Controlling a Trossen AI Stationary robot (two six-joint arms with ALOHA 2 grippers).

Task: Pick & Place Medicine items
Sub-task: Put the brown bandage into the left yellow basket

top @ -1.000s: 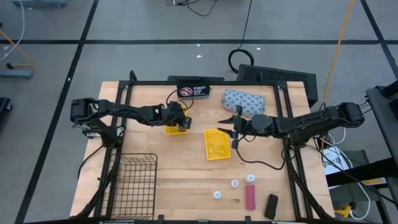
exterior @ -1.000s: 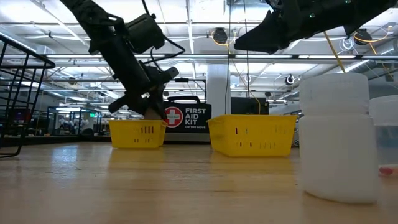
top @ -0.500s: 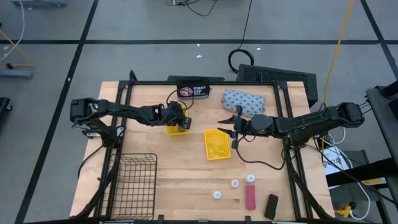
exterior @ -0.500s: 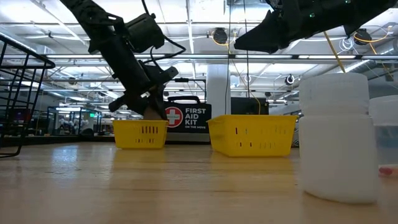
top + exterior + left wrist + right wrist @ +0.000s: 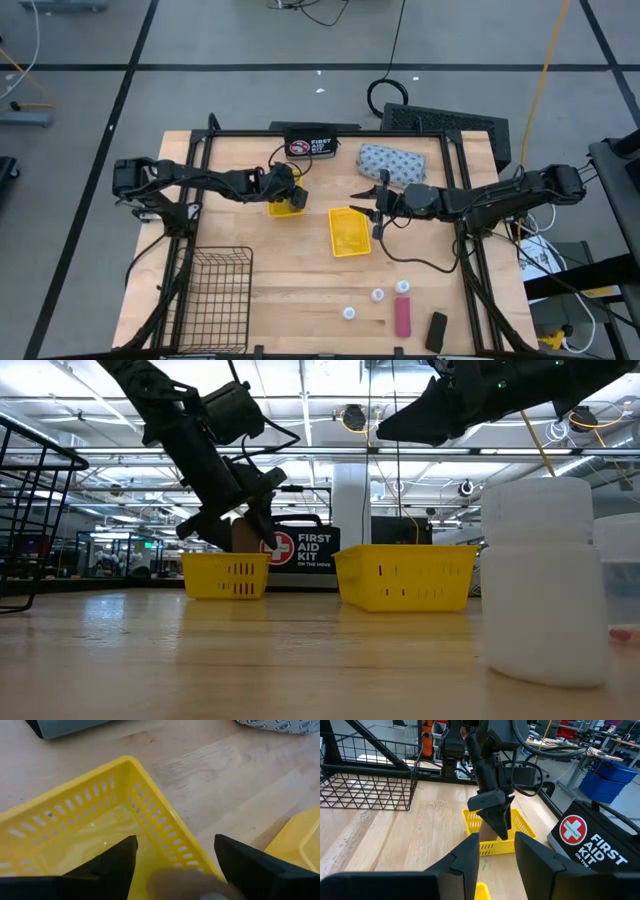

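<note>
Currently listing, counted from the high view:

- Yellow trays: two. The small tray [image 5: 274, 209] is sitting left of centre; the larger tray [image 5: 347, 231] is sitting at centre.
- White round containers: three [image 5: 349, 313] [image 5: 378, 295] [image 5: 402, 286], standing in a loose rising line at lower right.
- Pink bar [image 5: 403, 317]: one, lying at lower right, long axis running top to bottom of the frame.
- Black block [image 5: 436, 331]: one, lying just right of the bar, leaning slightly off that same line.
- Patterned pouch [image 5: 392, 164]: one, lying at upper centre-right, long axis running roughly left to right.
- Brown oblong [image 5: 243, 536]: one, showing in the low view as standing roughly upright, rising out of the small tray.
- First Aid case [image 5: 311, 146]: one, at upper centre.
- Wire basket [image 5: 215, 295]: one, at lower left.

Changes: the left gripper [image 5: 290, 200], hanging over the small tray, has spread its fingers since a second ago and is now standing wide around the oblong rather than pinching it. The right gripper [image 5: 372, 205] is hovering unchanged above the larger tray's upper right, fingers slightly parted, carrying nothing.
</note>
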